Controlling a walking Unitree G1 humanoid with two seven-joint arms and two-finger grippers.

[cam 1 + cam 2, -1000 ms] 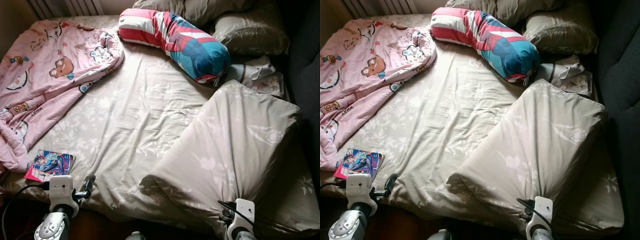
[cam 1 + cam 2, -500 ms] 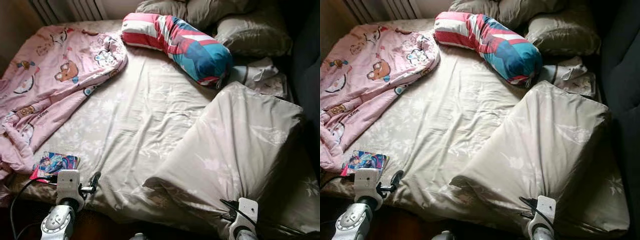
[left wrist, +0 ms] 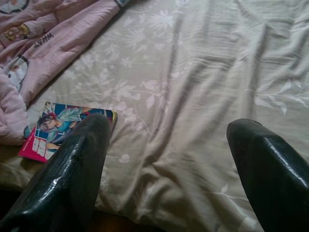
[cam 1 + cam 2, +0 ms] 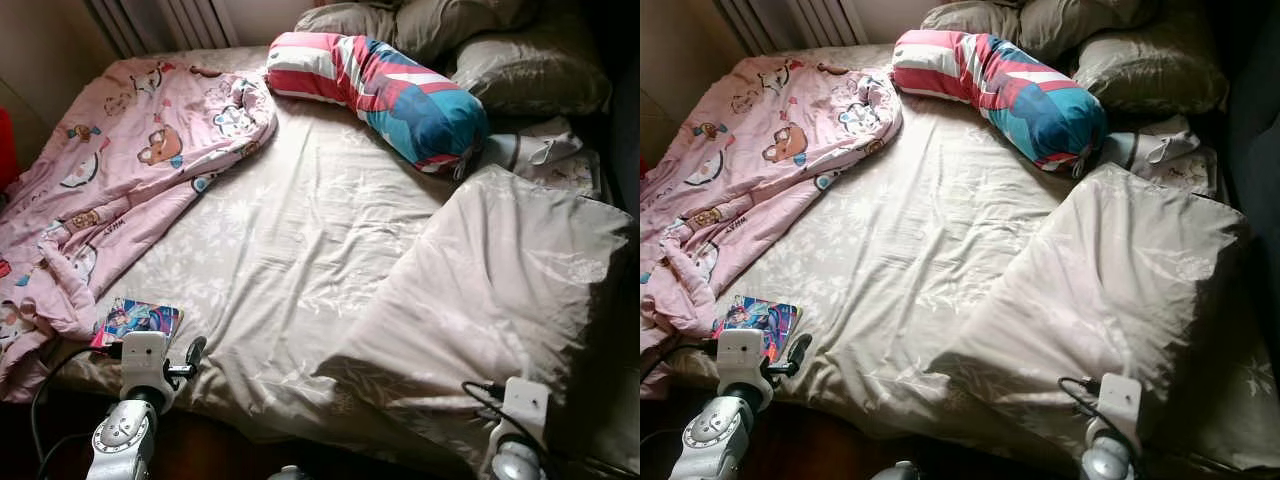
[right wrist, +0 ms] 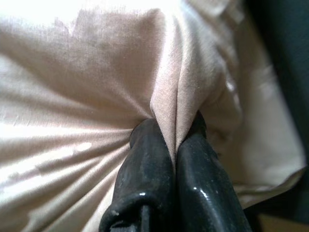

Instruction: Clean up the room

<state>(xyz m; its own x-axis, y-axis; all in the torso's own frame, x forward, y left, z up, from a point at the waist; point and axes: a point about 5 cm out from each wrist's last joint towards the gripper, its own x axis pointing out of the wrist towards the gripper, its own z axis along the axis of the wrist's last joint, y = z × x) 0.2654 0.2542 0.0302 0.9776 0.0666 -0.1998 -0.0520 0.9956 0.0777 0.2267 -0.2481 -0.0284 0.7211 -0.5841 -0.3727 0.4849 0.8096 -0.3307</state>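
Note:
A large beige floral duvet (image 4: 510,280) lies bunched on the right half of the bed. My right gripper (image 5: 171,126) is shut on a pinched fold of its near corner, at the bed's front edge. My left gripper (image 3: 171,124) is open and hovers over the bed's front left edge with nothing between its fingers. A colourful comic book (image 4: 137,320) lies flat on the sheet just to the left of it. A pink cartoon blanket (image 4: 120,170) is crumpled over the bed's left side.
A red, white and blue striped bolster (image 4: 375,90) lies across the head of the bed, with beige pillows (image 4: 525,65) behind it. White cloth (image 4: 545,150) sits by the right edge. A grey curtain hangs at the back. A dark wall runs along the right.
The whole picture has shifted right and a little down, so the camera has moved. The right gripper keeps its hold on the duvet and the left stays open by the book.

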